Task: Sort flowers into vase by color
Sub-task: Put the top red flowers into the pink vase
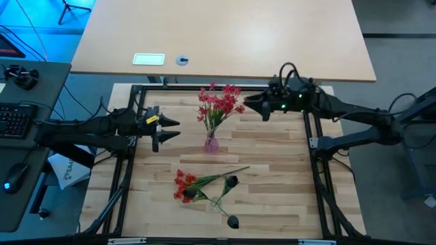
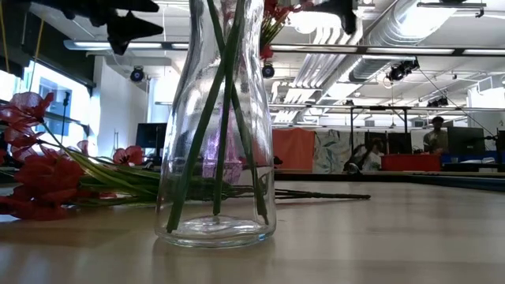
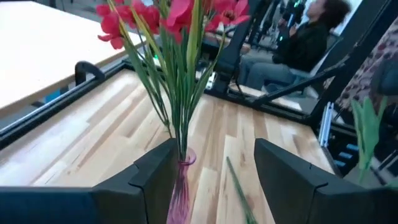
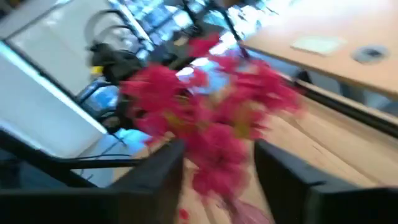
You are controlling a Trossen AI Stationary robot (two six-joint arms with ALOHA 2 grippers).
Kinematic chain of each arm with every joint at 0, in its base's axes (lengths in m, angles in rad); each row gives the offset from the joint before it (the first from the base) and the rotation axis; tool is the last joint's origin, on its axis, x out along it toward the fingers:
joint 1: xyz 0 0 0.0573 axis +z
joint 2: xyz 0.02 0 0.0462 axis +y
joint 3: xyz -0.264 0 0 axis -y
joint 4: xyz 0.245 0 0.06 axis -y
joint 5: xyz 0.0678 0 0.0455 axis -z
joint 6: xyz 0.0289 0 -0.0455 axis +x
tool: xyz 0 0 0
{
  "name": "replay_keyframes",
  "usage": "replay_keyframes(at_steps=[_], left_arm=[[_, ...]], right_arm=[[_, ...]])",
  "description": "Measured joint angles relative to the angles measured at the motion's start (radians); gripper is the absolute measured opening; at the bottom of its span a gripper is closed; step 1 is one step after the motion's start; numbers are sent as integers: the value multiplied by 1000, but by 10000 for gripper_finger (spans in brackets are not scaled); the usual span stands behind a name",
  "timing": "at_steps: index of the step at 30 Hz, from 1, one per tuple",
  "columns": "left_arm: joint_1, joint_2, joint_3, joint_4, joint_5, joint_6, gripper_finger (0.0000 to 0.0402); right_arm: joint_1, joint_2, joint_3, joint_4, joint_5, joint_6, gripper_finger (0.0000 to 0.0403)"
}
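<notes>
So, quick rundown:
Red flowers point(image 1: 219, 102): upright in the glass vase point(image 1: 212, 143), upper centre of the high view.
Loose flowers point(image 1: 204, 187): red bunch lying flat on the desk point(image 1: 272, 184) beside dark blooms standing in a clear glass vase, lower centre.
Left gripper point(image 1: 172, 129): left of the vase, fingers spread, nothing between them.
Right gripper point(image 1: 253, 104): upper right, just beside the red blossoms, fingers apart, blossoms between them in its wrist view, no visible pinch.
</notes>
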Motion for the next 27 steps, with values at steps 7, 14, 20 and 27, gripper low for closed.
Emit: replay_keyframes(at_steps=[7, 14, 20, 27], left_arm=[[-2, -101, -21, 14, -3, 32, 177], [-2, -146, -20, -5, -35, 39, 169], [-1, -146, -20, 55, -91, 91, 169], [-1, -145, -20, 98, -155, 65, 169]], right_arm=[[175, 59, 2, 338, 170, -18, 17], [352, 96, 27, 326, 571, -120, 2], [292, 174, 27, 426, 614, -68, 1], [245, 287, 27, 434, 513, 33, 0]])
